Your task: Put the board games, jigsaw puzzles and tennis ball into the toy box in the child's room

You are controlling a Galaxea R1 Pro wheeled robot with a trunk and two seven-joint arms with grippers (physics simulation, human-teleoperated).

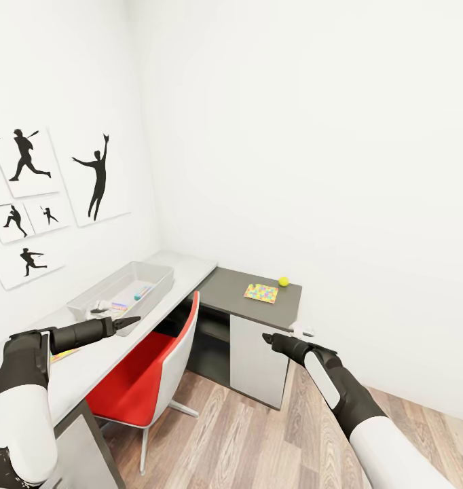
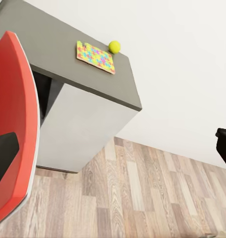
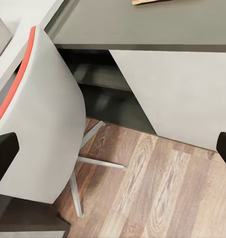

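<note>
red chair (image 1: 140, 380); multicolour jigsaw puzzle (image 1: 261, 293); yellow tennis ball (image 1: 284, 281)

Both arms wear glossy white shells over matte black joints and forearms — the left gripper (image 1: 126, 323) and right gripper (image 1: 271, 338) taper to black, wedge-shaped fingers.

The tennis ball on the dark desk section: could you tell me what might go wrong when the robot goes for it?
The tennis ball sits near the back edge by the wall, so a nudge may roll it off. The jigsaw puzzle lies right beside it and could get pushed. The red chair crowds the approach to the toy box.
</note>
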